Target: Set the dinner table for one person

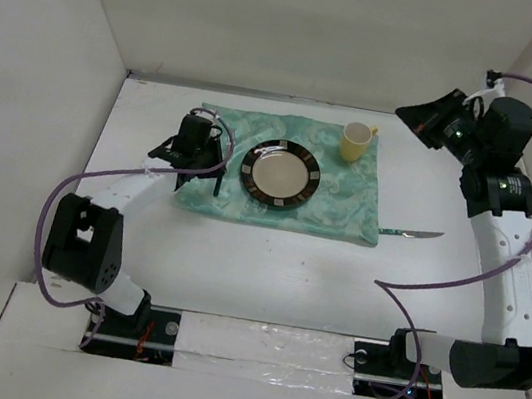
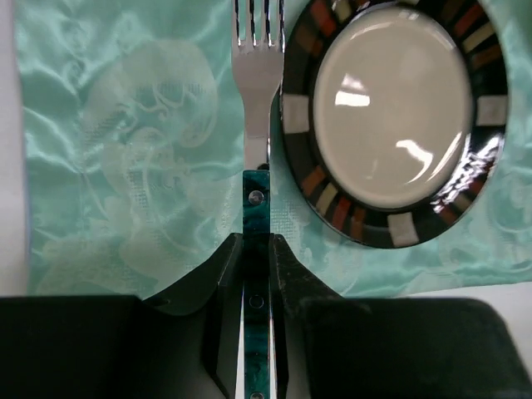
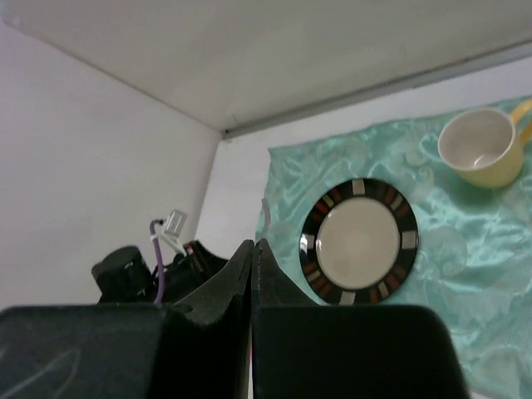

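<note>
My left tool (image 2: pixel 255 245) pinches the fork (image 2: pixel 258 75) by its handle, tines over the cloth (image 2: pixel 125 150) just left of the plate (image 2: pixel 295 112). My right tool (image 3: pixel 253 253) is pressed together, empty, raised at the far right. The white surface (image 1: pixel 285 273) lies under the cloth, with the knife (image 1: pixel 421 233) beside it.

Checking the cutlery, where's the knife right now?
In the top view, the knife lies on the white table, right of the plate, at the near right corner of the green cloth.

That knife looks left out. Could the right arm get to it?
Probably yes: the knife lies in the open on the table beside the cloth, and the right hand is shut on nothing.
</note>
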